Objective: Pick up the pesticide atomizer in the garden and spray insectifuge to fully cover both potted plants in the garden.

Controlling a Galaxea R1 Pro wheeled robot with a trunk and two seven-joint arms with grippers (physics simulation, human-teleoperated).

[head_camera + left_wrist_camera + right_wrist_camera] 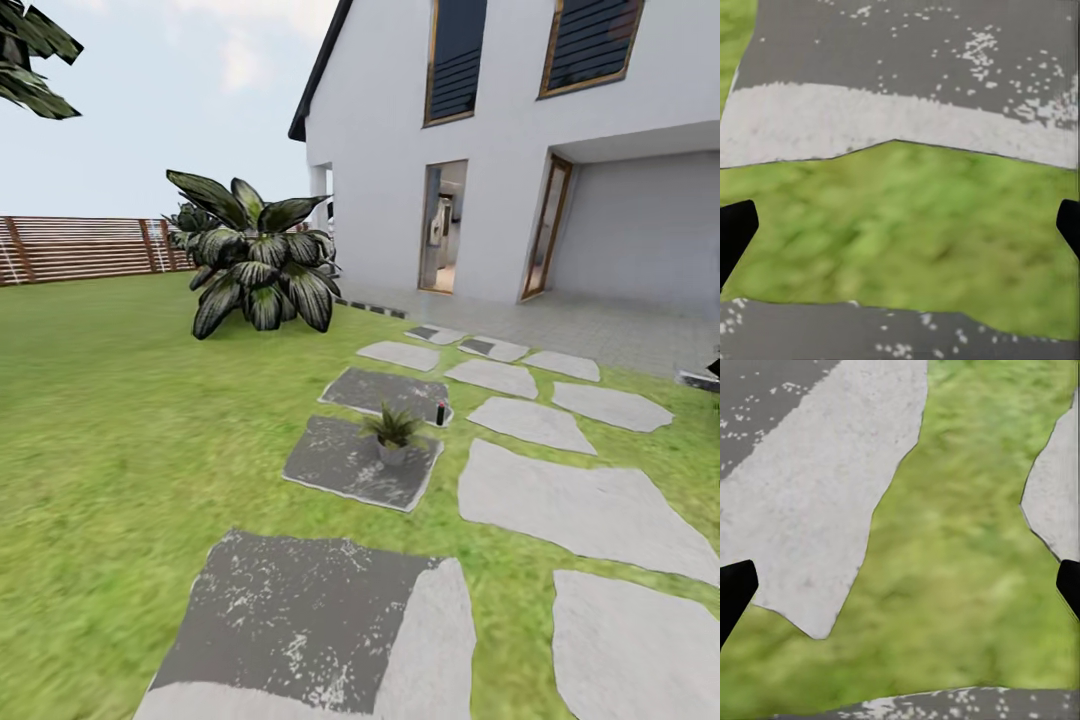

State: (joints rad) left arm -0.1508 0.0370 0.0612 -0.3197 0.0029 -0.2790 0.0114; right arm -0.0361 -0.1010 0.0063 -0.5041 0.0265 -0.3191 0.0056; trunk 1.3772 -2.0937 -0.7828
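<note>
Pesticide atomizer (441, 411) upright on dark slab (385, 392), just beside potted plant (392, 433). Left gripper (900, 232), right gripper (900, 592) wide open, empty, over lawn (120, 430), far off.

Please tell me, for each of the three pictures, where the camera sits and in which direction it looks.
Head view: on the robot's head, looking forward over the lawn at a potted plant, the pesticide atomizer and the house.
Left wrist view: looking down at grass and grey slabs; dark fingertips show.
Right wrist view: the same, with dark fingertips.
Both wrist views share grass between slabs and wide-open jaws.
</note>
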